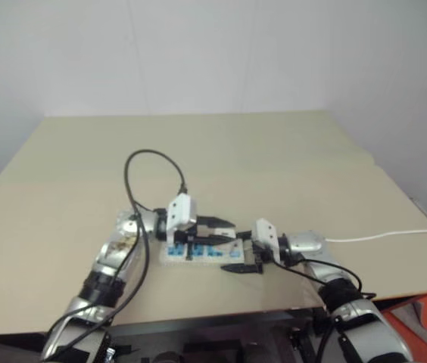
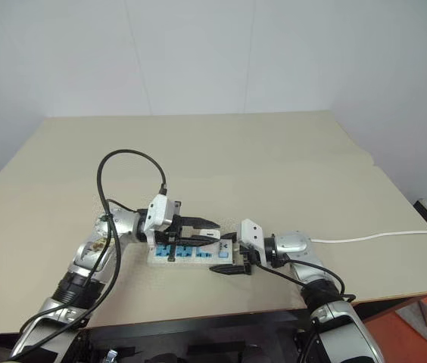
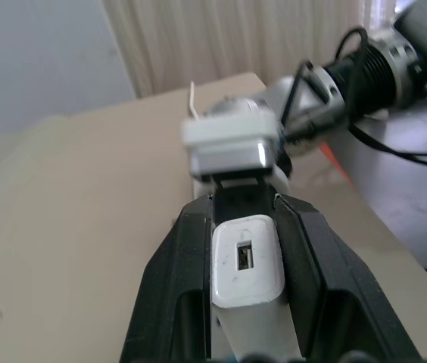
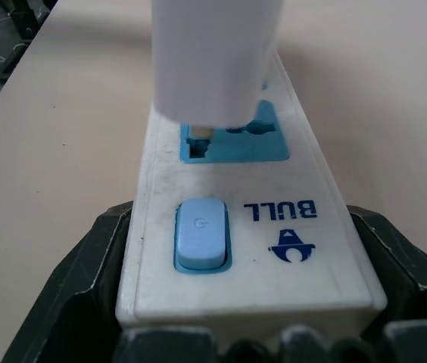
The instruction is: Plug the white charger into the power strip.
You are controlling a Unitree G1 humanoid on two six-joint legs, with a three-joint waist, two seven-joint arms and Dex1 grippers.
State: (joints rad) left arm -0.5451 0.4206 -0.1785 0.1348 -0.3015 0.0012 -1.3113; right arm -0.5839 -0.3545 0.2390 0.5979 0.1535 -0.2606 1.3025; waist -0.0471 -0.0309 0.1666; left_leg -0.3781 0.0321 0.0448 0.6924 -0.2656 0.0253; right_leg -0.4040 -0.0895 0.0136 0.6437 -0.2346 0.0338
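The white charger (image 3: 247, 261) sits between the two black fingers of my left gripper (image 1: 230, 231), which is shut on it. In the right wrist view the charger (image 4: 213, 60) hangs just over the power strip (image 4: 304, 249), with a metal prong at the slot of the blue socket (image 4: 232, 140) nearest the switch. The strip (image 1: 198, 255) lies flat on the tan table near its front edge. My right gripper (image 1: 241, 255) is shut on its switch end, one finger on each side, and the blue switch (image 4: 201, 234) faces up.
The strip's thin white cord (image 1: 384, 236) runs right across the table (image 1: 221, 151) to its edge. A black cable (image 1: 149, 162) loops up from my left wrist over the tabletop. The table's front edge lies close below both grippers.
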